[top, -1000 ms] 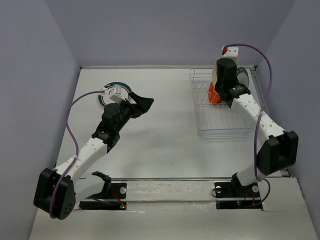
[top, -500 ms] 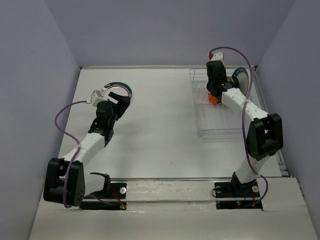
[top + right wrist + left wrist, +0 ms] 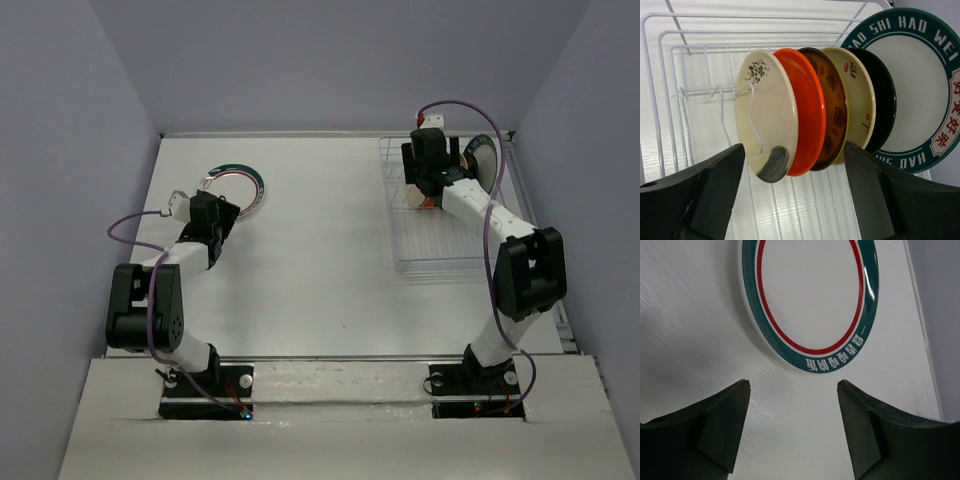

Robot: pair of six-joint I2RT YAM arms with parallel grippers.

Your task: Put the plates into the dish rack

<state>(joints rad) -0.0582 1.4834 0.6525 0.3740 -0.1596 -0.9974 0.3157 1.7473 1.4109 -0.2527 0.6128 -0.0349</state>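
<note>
A white plate with a teal rim and a red ring lies flat on the table at the left. My left gripper is open just short of its near rim, and only bare table shows between the left gripper's fingers. Several plates stand on edge in the dish rack: cream, orange-red, gold patterned, cream, black and a teal-rimmed one. My right gripper is open in front of them, holding nothing, over the rack's far end.
The dish rack stands at the back right, its near half without plates. Grey walls close in the table on the left, back and right. A purple cable loops over each arm.
My right gripper has opened and let go of the cream plate, which now stands in the rack. The left arm has swung left and folded back, bringing its gripper to the teal-rimmed plate.
</note>
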